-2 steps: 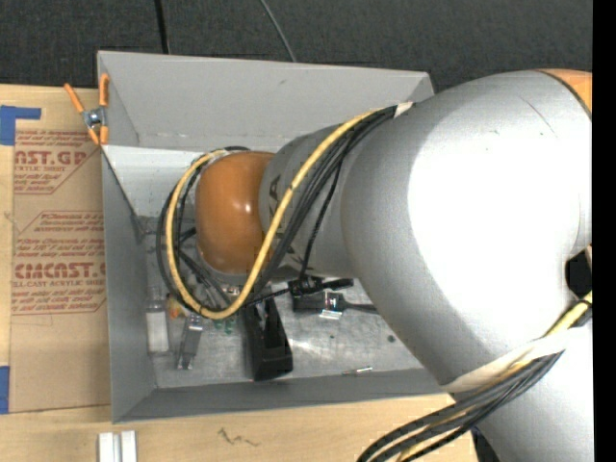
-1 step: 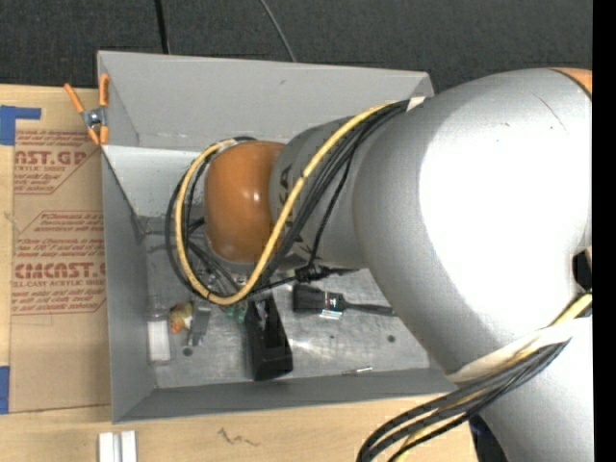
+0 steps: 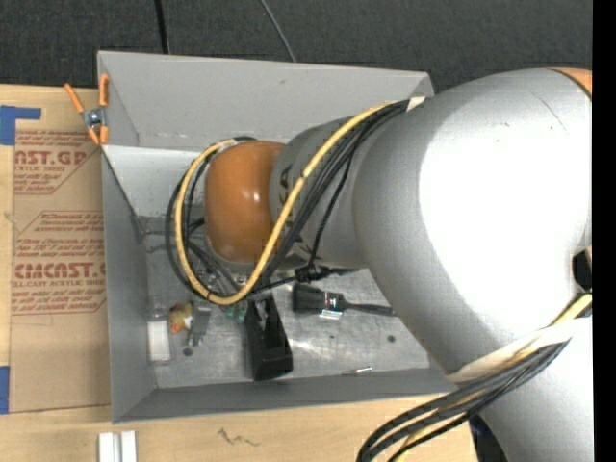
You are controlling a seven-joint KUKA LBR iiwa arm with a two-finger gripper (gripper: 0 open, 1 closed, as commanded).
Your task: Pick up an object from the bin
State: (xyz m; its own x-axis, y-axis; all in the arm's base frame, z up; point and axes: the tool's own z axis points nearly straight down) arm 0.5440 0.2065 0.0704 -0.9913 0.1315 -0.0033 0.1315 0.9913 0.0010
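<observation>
I note a small white rectangular block [image 3: 159, 341] lying flat on the grey metal bin [image 3: 385, 346] floor, far left, near the front wall. Just beside it lies a little orange-brown piece [image 3: 179, 316], possibly crumpled; kind unclear.

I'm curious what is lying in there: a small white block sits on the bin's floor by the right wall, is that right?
Not quite. The small white block sits on the floor of the bin by the left wall, not the right one, towards the near corner. The camera view shows it.
</observation>
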